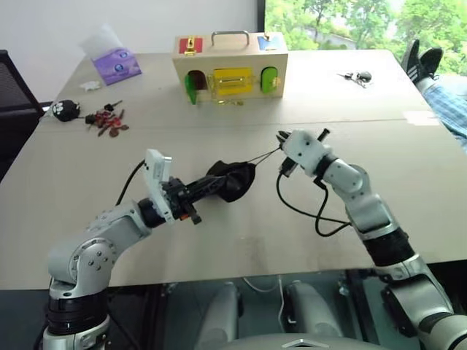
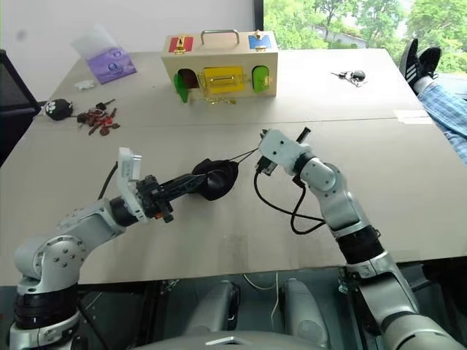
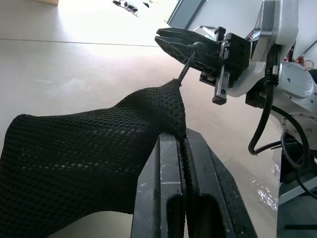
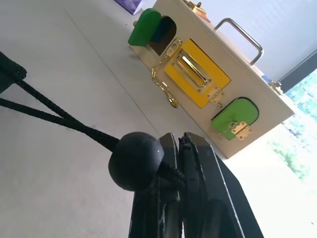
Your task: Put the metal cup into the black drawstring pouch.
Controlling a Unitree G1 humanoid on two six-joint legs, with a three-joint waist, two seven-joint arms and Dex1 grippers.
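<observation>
The black drawstring pouch [image 1: 232, 180] hangs just above the middle of the table. My left gripper [image 1: 215, 182] is shut on the mesh fabric at its mouth, seen close in the left wrist view [image 3: 178, 136]. From the pouch a thin black cord [image 1: 263, 157] runs taut to my right gripper [image 1: 283, 137], which is shut on the cord just behind its round black bead [image 4: 136, 161]. The metal cup is hidden.
A wooden latch box [image 1: 230, 65] with coloured doors stands at the back centre. A tissue pack [image 1: 115, 64], a paw-print item [image 1: 64, 109] and red keys [image 1: 108, 122] lie back left. Car keys [image 1: 355, 76] lie back right, near a person's leg [image 1: 441, 91].
</observation>
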